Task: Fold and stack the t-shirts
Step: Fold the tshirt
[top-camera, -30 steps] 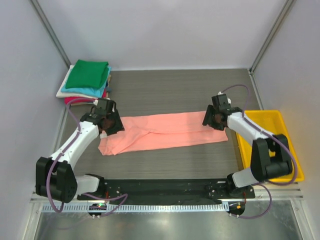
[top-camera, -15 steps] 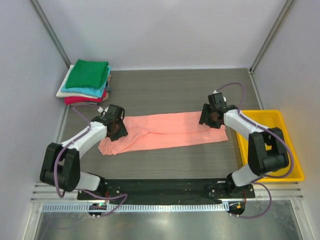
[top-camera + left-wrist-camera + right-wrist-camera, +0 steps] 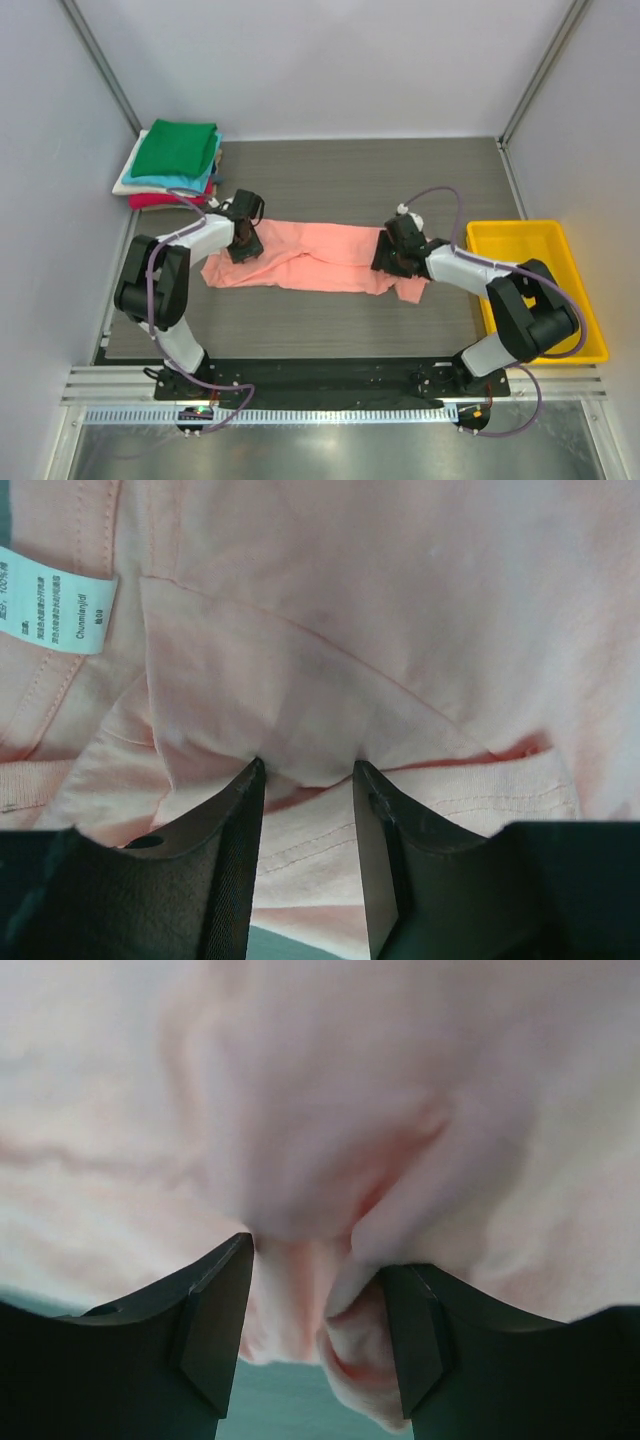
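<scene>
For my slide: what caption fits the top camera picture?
Left gripper and right gripper press on the salmon-pink t-shirt near a folded stack.

My grey wood-grain table [image 3: 330, 170] carries a salmon-pink t-shirt [image 3: 320, 256] rumpled lengthwise across its middle, a stack of folded t-shirts [image 3: 172, 160], green on top, at its far left corner, and a yellow bin [image 3: 515, 226] at its right edge.
</scene>
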Available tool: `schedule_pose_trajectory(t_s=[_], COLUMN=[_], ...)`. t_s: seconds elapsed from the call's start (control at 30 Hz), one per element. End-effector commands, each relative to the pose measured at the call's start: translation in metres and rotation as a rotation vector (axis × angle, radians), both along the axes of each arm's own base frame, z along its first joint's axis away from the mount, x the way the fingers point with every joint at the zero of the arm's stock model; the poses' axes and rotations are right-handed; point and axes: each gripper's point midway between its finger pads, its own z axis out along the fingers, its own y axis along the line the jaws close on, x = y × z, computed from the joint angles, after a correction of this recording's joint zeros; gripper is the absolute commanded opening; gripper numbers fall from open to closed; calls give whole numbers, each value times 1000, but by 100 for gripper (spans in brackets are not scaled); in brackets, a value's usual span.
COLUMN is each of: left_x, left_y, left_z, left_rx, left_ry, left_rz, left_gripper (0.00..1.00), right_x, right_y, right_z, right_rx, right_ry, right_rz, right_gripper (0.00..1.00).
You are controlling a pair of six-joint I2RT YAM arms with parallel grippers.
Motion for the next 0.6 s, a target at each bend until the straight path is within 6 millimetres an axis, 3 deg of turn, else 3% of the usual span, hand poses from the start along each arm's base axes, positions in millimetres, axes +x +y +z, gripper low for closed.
schedule_pose_trajectory(t_s=[0.0,0.03,0.1,0.13,0.17,0.2,0.27,0.3,0.33,0.37,0.4,0.43,0.47,0.53,0.57], left_x=[40,45,70,74,96,103,116,136,142,146,166,164,166,176,177], left_y=[-16,-19,-33,-39,-51,-60,-83,-98,-118,-130,-152,-172,-180,-191,-188], left_z=[-15,-25,-16,-27,-13,-13,-21,-5,0,-11,14,16,17,45,53], left_rx=[-30,-32,-71,-75,-99,-114,-133,-158,-171,-173,-216,-236,-238,-237,-216], left_ry=[-51,-28,-67,-46,-94,-98,-95,-143,-159,-148,-213,-209,-208,-255,-267], left_rz=[0,2,1,-4,-12,-24,-69,-96,-157,-195,-250,-346,-380,-419,-445], left_gripper=[40,39,36,36,36,36,36,36,35,35,35,35,36,38,44], right_x=[-94,-109,-126,-144,-153,-159,-189,-194,-201,-216,-214,-215,-214,-204,-203], right_y=[33,45,61,74,87,100,130,153,162,175,189,192,192,196,191], right_z=[-37,-36,-30,-29,-25,-21,-14,0,-1,3,14,14,17,29,35], right_rx=[98,105,150,153,182,198,204,220,205,204,211,198,179,157,134], right_ry=[259,262,252,258,262,261,268,234,238,231,197,192,191,136,133], right_rz=[42,83,95,160,191,239,409,502,554,631,677,690,694,700,703], right_gripper=[59,59,59,60,60,60,60,60,60,60,59,59,59,59,59])
